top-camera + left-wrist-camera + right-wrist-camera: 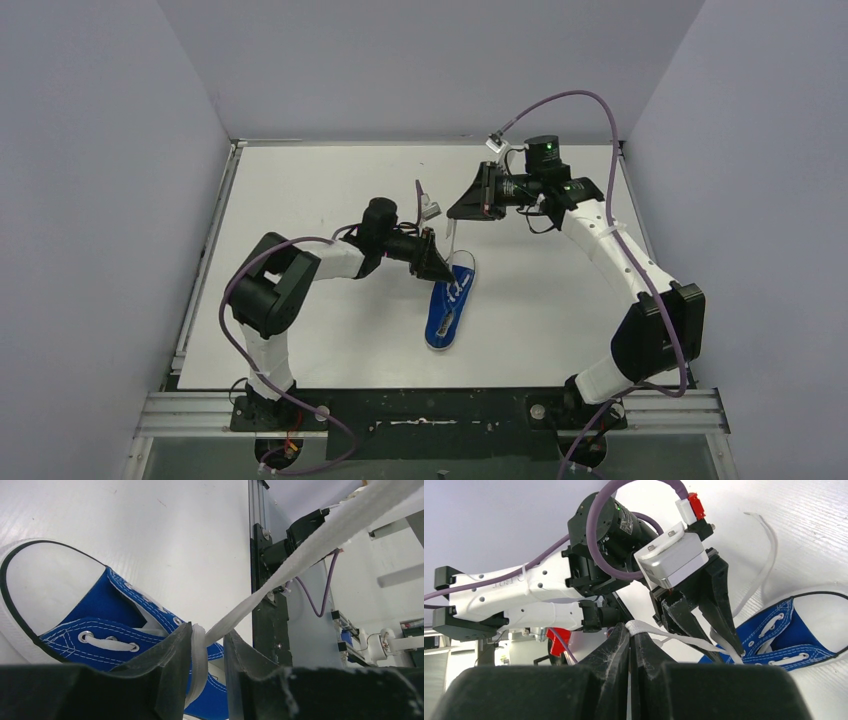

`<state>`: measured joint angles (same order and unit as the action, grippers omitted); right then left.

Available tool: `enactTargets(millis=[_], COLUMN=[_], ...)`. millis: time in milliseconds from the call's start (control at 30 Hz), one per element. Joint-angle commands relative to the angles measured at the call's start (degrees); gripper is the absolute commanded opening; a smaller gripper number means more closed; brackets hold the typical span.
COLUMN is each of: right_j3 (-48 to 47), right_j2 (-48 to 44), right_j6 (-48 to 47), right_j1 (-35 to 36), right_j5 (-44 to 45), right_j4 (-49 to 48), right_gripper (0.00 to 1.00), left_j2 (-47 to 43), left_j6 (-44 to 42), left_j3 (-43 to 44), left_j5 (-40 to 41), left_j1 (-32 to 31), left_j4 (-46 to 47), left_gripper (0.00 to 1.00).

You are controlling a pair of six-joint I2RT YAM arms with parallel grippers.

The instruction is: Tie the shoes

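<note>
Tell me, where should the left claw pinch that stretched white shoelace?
Probably low down, just above the eyelets of the blue sneaker, where the shoelace runs between the open jaws of the left gripper. The right gripper pinches its far end and pulls it taut, so that stretch is steady. The lace is flat, so coming in nearly level from the side and squeezing its two flat faces should hold best.

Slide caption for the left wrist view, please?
Left pincer straddles the taut white lace running up from the blue sneaker.

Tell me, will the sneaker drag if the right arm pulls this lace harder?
Likely yes: the sneaker looks small and sits on a smooth table. The lace, taut to the right gripper, is flat woven tape, so it probably goes limp once slack.
</note>
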<state>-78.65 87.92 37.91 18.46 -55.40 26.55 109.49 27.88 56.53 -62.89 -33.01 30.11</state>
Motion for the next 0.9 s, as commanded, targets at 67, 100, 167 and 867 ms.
enactTargets(millis=[67, 100, 167, 867], right_j3=[-6.59, -8.86, -12.79, 0.01], right_j2=[2.20, 3.30, 5.93, 9.60], right_j6=[-12.71, -16.83, -24.51, -6.31], right_j1=[-0.03, 0.26, 0.82, 8.07], right_j5=[2.93, 4.55, 7.62, 22.87], right_j4=[11.81, 17.38, 27.21, 10.77], right_gripper=[0.00, 0.00, 0.00, 0.00], left_j2=[-3.23, -3.31, -3.53, -4.55], left_j6=[-3.45, -3.49, -3.65, -2.38], left_j3=[0.58, 0.67, 0.62, -0.94], left_j5=[1.10, 0.95, 0.81, -0.48], left_j1=[-0.06, -0.11, 0.01, 0.14], left_j4=[-2.88, -2.99, -3.19, -1.97], left_gripper=[0.17, 0.15, 0.13, 0.00])
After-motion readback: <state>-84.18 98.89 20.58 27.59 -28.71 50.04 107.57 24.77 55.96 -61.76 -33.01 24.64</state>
